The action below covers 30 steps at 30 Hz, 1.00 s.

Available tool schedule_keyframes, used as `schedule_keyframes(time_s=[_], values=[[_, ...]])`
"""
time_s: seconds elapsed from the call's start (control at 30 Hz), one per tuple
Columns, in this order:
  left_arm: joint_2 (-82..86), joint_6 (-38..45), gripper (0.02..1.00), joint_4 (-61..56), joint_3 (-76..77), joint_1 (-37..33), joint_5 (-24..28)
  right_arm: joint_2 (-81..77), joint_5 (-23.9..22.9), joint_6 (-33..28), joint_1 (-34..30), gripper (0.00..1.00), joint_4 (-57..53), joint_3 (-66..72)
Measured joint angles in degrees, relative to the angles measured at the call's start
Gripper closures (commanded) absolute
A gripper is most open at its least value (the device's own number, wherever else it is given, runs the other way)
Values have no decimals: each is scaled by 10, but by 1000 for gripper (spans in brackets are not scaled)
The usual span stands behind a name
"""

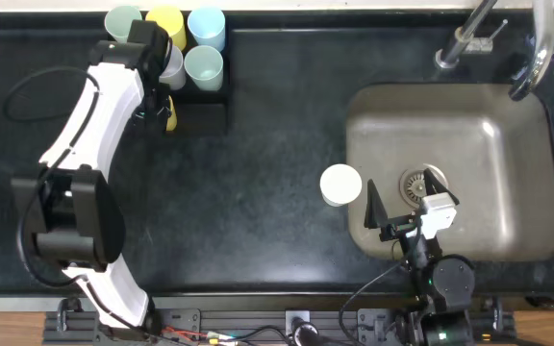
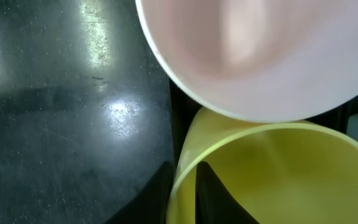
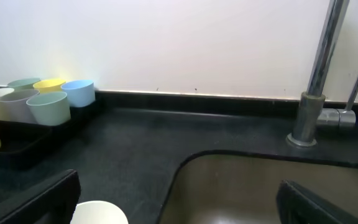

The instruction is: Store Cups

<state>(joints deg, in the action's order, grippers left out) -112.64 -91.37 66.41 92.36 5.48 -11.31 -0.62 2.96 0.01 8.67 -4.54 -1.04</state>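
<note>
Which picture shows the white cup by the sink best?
The top view: the whole white cup sits on the counter beside the sink. The right wrist view catches just a bit of its rim. The left wrist view looks at the yellow cup instead.
</note>
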Motion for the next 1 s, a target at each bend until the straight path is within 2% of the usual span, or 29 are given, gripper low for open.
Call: schedule_keyframes(time_s=[0.27,0.4,0.67,0.8,0.93,1.0], values=[[0,0,827,-3,0,0,0,0,0,0,0,5,0,0],[1,0,763,-9,0,0,0,0,0,0,0,3,0,0],[45,-8,435,-17,-1,0,2,0,0,0,0,3,0,0],[85,-16,360,-20,-1,0,2,0,0,0,0,3,0,0],[131,-7,336,-61,-2,0,-1,0,0,0,0,3,0,0],[162,35,226,-116,-5,0,-13,0,0,0,0,3,0,0]])
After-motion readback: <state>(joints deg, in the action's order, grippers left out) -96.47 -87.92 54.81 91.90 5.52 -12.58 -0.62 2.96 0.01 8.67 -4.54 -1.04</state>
